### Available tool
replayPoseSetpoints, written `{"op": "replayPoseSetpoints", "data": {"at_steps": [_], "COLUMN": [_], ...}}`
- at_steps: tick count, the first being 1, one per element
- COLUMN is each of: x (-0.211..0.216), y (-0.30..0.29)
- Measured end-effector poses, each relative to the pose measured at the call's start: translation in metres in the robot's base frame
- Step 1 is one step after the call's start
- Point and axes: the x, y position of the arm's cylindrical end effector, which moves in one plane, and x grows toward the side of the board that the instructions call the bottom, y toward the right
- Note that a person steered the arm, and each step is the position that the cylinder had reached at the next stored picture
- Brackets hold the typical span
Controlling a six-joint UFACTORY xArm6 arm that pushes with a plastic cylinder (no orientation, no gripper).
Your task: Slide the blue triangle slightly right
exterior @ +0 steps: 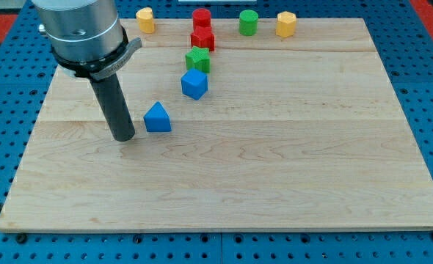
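Table: wooden, resting on blue pegboard. Arm housing: cropped at view's top. Rod upright; my tip just left of blue triangle, apart. No fingers fitted. Blue cube nearby, toward upper right.

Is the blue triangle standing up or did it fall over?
Standing up. The blue triangle sits flat on the wooden board with its point upward. My tip is just to its left in the view, apparently not touching.

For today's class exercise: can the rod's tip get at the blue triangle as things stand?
Probably yes. My tip stands just to the view's left of the blue triangle, with only bare board between them.
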Motion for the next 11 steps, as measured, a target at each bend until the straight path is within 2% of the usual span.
{"op": "replayPoseSetpoints", "data": {"at_steps": [2,3,4,5,6,7,8,11], "x": [-0.021,0.008,0.030,0.002,-0.017,-0.029,-0.042,-0.043], "y": [0.090,0.073,0.008,-0.041,-0.046,-0.022,0.030,0.065]}}
